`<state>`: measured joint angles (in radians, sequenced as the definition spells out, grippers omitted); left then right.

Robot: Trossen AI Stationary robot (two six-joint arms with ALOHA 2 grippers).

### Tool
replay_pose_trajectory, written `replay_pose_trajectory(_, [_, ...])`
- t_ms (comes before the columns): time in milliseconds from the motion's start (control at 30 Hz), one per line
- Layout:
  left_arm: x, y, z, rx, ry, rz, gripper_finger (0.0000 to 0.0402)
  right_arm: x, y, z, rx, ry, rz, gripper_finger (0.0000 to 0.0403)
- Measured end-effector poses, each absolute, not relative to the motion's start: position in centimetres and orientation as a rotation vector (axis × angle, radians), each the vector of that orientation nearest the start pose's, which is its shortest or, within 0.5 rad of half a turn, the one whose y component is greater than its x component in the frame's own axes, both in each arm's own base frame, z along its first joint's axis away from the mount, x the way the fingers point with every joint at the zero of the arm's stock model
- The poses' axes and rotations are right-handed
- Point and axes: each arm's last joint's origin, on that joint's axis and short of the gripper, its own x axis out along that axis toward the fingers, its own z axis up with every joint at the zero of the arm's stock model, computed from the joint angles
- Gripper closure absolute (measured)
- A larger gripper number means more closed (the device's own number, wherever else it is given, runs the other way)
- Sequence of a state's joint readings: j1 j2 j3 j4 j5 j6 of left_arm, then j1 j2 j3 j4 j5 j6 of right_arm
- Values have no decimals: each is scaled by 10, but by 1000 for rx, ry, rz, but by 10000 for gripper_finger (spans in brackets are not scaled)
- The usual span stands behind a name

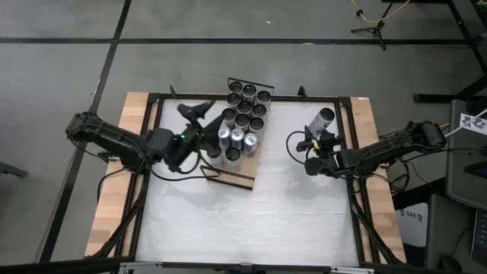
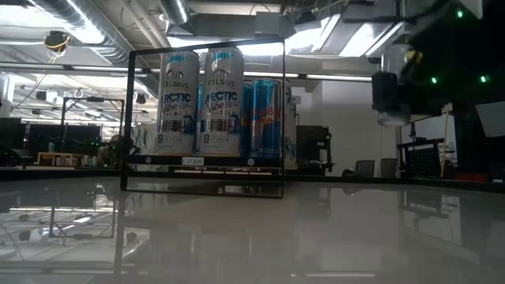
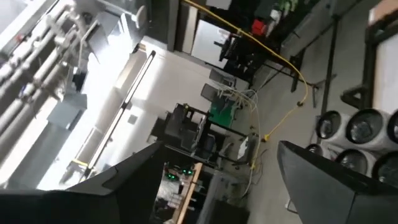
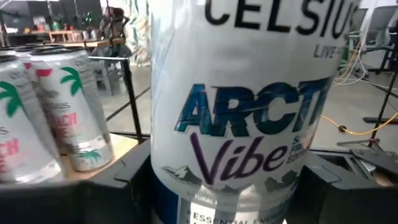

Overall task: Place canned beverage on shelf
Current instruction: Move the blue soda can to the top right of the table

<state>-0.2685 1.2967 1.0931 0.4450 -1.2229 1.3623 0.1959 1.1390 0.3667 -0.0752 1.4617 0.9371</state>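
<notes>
A white tabletop (image 1: 251,221) with wooden side edges sits on a grey floor; the low view looks across its glossy surface into a workshop of ceiling ducts, strip lights and desks. On the tabletop the shelf (image 1: 237,144), a light-wood board with black wire rails, lies angled and packed with upright cans.

Only the high view shows both arms together. The low view shows the shelf's cans side-on, silver ones beside blue ones. The right wrist view alone shows the label of the silver can (image 4: 242,118) between that arm's fingers, "Arctic Vibe".

The right gripper (image 1: 319,144) is clamped on this silver can (image 1: 323,119), its jaws part-spread to the can's width; the can seems lifted off the table, though the height is hard to judge. The shelf lies well apart from it, across bare tabletop.

The left gripper (image 1: 204,131) hovers just beside the shelf's cans with its fingers apart and nothing between them.
</notes>
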Motion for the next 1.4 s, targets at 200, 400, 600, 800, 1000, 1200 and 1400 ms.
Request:
replay_pose_trajectory(200, [254,-49,399,958,429,949,100,173,5,140,84,27,-1322,159])
replay_pose_trajectory(400, [244,-41,402,744,475,1137,100,179,6,125,24,57,-1335,145])
replay_pose_trajectory(600, [238,-27,397,653,438,1171,100,181,7,107,14,65,-1343,142])
replay_pose_trajectory(800, [228,-3,380,532,407,1077,100,182,7,91,41,42,-1351,141])
replay_pose_trajectory(1000, [211,24,365,316,451,1017,100,184,7,83,30,54,-1350,140])
replay_pose_trajectory(1200, [198,45,344,160,589,973,100,186,8,77,32,50,-1351,140])
replay_pose_trajectory(1400, [189,57,301,103,568,812,100,187,8,74,44,54,-1346,139])
